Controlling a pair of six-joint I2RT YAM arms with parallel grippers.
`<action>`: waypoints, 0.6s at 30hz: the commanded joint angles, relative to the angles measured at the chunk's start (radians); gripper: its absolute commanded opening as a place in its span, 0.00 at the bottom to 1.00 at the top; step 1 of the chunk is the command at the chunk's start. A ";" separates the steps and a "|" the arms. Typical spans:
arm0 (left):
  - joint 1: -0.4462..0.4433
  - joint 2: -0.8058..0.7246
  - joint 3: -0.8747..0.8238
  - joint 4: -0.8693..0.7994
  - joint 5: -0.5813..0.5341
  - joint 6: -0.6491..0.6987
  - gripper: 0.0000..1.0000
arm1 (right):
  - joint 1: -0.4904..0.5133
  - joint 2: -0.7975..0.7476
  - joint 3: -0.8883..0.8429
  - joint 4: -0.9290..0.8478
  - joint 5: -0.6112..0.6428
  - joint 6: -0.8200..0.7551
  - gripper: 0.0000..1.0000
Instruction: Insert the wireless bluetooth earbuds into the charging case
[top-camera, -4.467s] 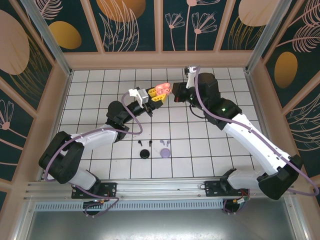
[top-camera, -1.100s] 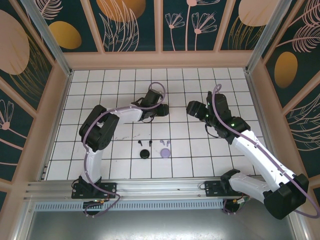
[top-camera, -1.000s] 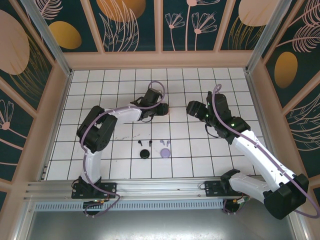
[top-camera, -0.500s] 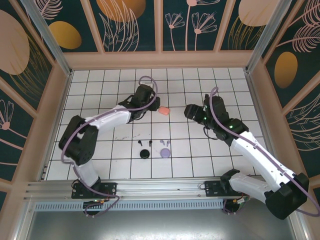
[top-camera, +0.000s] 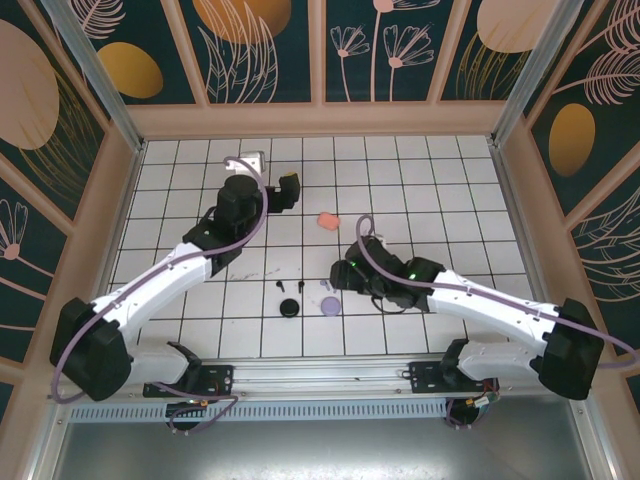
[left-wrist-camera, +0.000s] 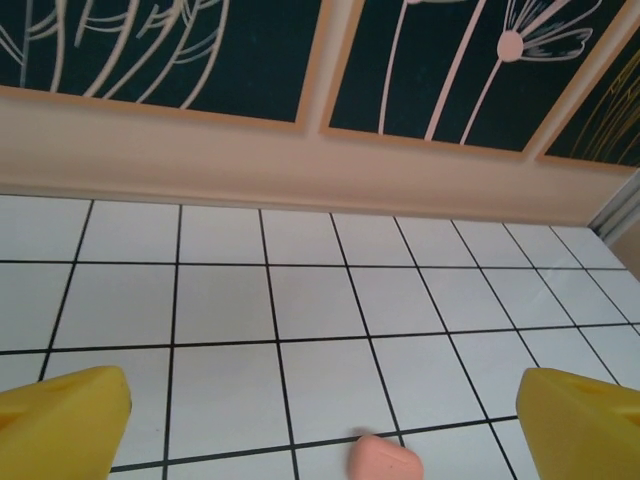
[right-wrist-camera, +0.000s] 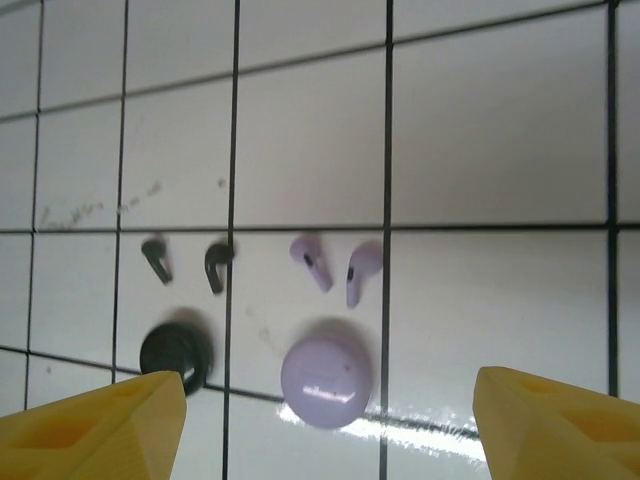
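Here, the right gripper (right-wrist-camera: 325, 424) hangs with its fingers spread wide and empty, close by the lilac case (right-wrist-camera: 325, 383). Just beyond that case lie the two lilac earbuds (right-wrist-camera: 310, 262), not touching it. Left of them lie the black earbuds (right-wrist-camera: 155, 257), and the black case (right-wrist-camera: 175, 350) sits left of the lilac one. Well beyond it, the left gripper (left-wrist-camera: 322, 425) gapes wide and empty near the closed pink case (left-wrist-camera: 385, 461).

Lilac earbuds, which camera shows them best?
The right wrist view: the lilac earbuds lie close up, both stems distinct, next to the lilac case. The top external view gives them as two tiny specks.
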 joint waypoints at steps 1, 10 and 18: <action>0.006 -0.061 -0.046 0.058 -0.079 -0.028 0.99 | 0.064 0.061 -0.003 -0.037 0.054 0.105 0.76; 0.036 -0.116 -0.091 0.018 -0.177 -0.170 0.99 | 0.145 0.303 0.108 -0.125 0.071 0.207 0.76; 0.049 -0.140 -0.127 0.044 -0.161 -0.120 0.99 | 0.158 0.435 0.176 -0.131 0.057 0.234 0.76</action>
